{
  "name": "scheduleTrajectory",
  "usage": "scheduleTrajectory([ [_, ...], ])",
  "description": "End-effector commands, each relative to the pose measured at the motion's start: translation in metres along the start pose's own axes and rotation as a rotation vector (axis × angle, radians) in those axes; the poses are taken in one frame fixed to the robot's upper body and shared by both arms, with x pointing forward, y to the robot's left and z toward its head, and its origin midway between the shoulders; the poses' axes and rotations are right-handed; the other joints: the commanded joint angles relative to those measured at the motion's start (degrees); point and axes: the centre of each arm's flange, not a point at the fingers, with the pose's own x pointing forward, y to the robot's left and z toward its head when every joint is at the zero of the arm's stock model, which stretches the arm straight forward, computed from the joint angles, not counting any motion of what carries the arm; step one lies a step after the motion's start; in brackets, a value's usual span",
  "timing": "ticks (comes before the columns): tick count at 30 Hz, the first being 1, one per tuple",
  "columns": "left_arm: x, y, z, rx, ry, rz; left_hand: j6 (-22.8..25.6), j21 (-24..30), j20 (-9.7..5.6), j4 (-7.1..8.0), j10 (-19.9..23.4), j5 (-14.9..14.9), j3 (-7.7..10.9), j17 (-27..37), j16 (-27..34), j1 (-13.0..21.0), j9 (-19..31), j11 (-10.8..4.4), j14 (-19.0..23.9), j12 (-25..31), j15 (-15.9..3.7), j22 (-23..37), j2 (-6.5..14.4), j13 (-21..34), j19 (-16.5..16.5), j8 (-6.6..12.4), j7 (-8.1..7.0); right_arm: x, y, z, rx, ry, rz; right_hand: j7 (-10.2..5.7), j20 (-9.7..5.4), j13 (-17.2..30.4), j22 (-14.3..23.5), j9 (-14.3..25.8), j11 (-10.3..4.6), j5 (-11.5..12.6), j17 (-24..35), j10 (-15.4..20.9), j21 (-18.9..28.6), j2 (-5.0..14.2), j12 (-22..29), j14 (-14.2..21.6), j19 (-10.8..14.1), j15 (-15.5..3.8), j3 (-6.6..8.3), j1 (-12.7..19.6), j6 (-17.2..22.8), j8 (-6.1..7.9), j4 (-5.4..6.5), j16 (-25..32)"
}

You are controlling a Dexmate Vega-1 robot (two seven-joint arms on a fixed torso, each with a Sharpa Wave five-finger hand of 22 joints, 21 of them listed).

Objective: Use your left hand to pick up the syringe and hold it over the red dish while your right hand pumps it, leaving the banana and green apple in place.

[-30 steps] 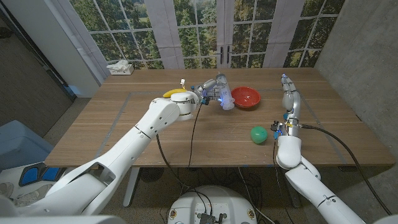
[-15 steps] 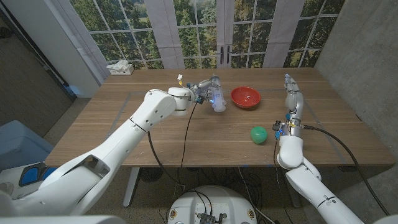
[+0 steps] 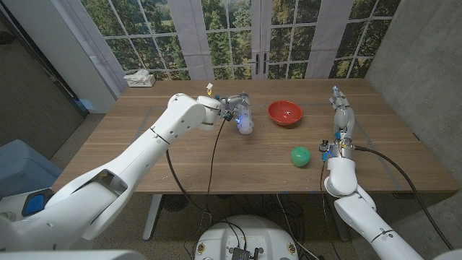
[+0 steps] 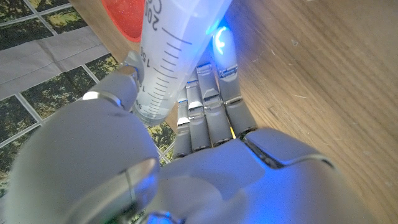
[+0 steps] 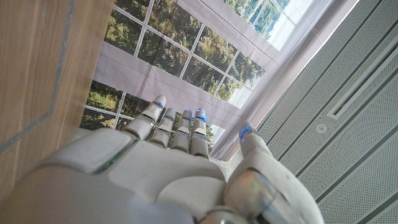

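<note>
My left hand (image 3: 232,108) grips a large clear syringe (image 3: 245,121) above the table, to the left of the red dish (image 3: 285,113) and apart from it. In the left wrist view the syringe's graduated barrel (image 4: 168,56) runs between the fingers of my left hand (image 4: 205,143), with the red dish (image 4: 124,18) beyond it. The green apple (image 3: 300,156) sits on the table in front of the dish. My right hand (image 3: 339,108) stands upright at the right side, fingers straight and holding nothing; the right wrist view shows its fingers (image 5: 180,127) extended. My left forearm hides the banana.
A tissue box (image 3: 139,78) sits at the table's far left corner. Windows and a curtain stand behind the table. A concrete wall runs along the right side.
My left hand has carried the syringe to the left, away from the red dish, and the forearm now covers the banana. The right hand has hardly moved.
</note>
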Motion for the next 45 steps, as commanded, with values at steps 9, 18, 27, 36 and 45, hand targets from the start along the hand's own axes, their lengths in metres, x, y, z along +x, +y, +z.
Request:
scheduleTrajectory([
  [9, 0.012, 0.005, -0.008, 0.312, 0.126, 0.071, 12.5, 0.3, -9.09, 2.1, 16.1, 1.1, 2.55, 1.7, 0.5, 7.2, 2.1, -16.58, 13.8, 0.6, -17.05, 0.2, 6.5, 0.9, -0.1, -0.92, -4.99, -0.005, -0.004, 0.0, 0.068, 0.007, 0.034, -0.2, 0.11, 0.3, 0.2, 0.1, 0.04, 0.4, -0.1, 0.0, -0.1, -0.23, -0.2, 0.2, -0.2, -0.22, 0.27, 1.0, -0.4, 0.01, -1.0, -0.2],
  [18, 0.019, 0.001, -0.011, 0.401, 0.157, 0.104, 14.2, 0.6, -9.12, 1.81, 15.5, 1.0, 1.5, 2.3, 0.5, 7.6, 1.2, -17.16, 12.8, 0.5, -17.15, 0.4, 5.0, 0.8, -1.1, -1.89, -6.51, -0.009, -0.006, 0.002, 0.072, 0.005, 0.034, -0.2, 0.16, 0.3, 0.2, 0.1, 0.14, 0.4, 0.0, 0.0, -0.1, -0.23, -0.1, 0.2, -0.2, -0.08, 0.23, 1.0, -0.4, 0.05, -1.12, -0.2],
  [27, 0.023, -0.005, -0.01, 0.499, 0.165, 0.153, 14.9, 0.7, -9.1, 1.82, 15.2, 1.0, 0.87, 2.4, 0.5, 8.3, 0.4, -17.19, 12.2, 0.6, -17.17, 0.4, 4.2, 0.7, -1.9, -2.96, -6.78, -0.009, -0.006, 0.001, 0.071, 0.008, 0.031, -0.17, 0.21, 0.3, 0.2, 0.1, 0.17, 0.4, 0.0, -0.1, -0.1, -0.2, -0.1, 0.3, -0.2, 0.0, 0.15, 0.9, -0.4, 0.08, -1.19, -0.2],
  [36, 0.027, -0.007, -0.007, 0.563, 0.178, 0.171, 11.6, 1.1, -8.86, 2.33, 9.9, 1.1, -0.96, 2.6, -0.5, 9.6, -1.2, -17.43, 9.4, -0.8, -17.17, 0.4, 2.5, 0.5, -4.3, -7.84, -7.92, -0.006, -0.004, 0.0, 0.074, 0.006, 0.034, -0.16, 0.23, 0.3, 0.2, 0.1, 0.21, 0.4, 0.1, 0.1, -0.1, -0.14, -0.1, 0.3, -0.2, 0.1, 0.03, 0.8, -0.5, 0.1, -1.19, -0.1],
  [45, 0.033, -0.011, -0.004, 0.642, 0.212, 0.155, 4.8, -3.5, -6.17, 4.02, -3.7, 1.0, -4.73, 1.3, -6.0, 2.4, -3.5, -15.01, -3.3, -4.0, -16.83, -0.9, -0.5, -1.2, -9.5, -11.69, -8.93, -0.003, -0.001, -0.001, 0.071, 0.003, 0.033, -0.09, 0.36, 0.3, 0.2, 0.1, 0.33, 0.4, 0.1, 0.0, -0.1, -0.07, -0.1, 0.4, -0.1, 0.18, -0.07, 0.6, -0.5, 0.13, -1.17, -0.1],
])
